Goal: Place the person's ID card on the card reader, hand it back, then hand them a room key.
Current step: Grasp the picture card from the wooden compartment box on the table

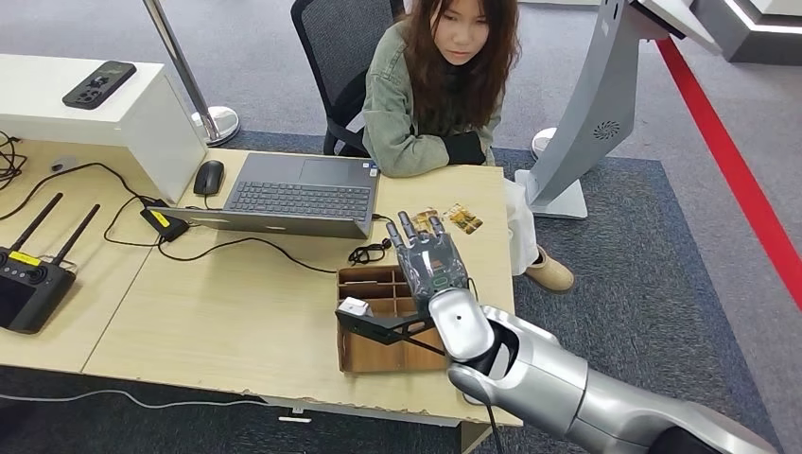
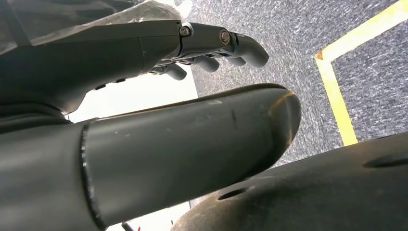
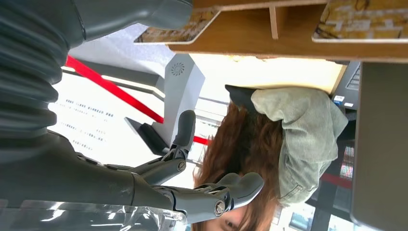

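Fingers of the right hand point(image 1: 430, 255) stretch forward and apart above the far end of the brown compartment tray point(image 1: 364, 284), holding nothing; in the right wrist view the right hand point(image 3: 192, 178) shows loosely spread fingers with bare space between them. Just beyond the fingertips, two patterned cards point(image 1: 454, 218) lie flat on the wooden table point(image 1: 236, 303), close to the table's far edge and in front of the seated person point(image 1: 435, 85), whose folded arms rest on that edge. Whether these are the ID card or room keys cannot be told. Other patterned cards appear in the right wrist view, standing in the tray's compartments. An open laptop point(image 1: 293, 194) sits to the left of the cards, with a mouse point(image 1: 208, 177) beside it. The left hand point(image 2: 211, 48) hangs over grey carpet in its wrist view, fingers gently curled and apart, gripping nothing.
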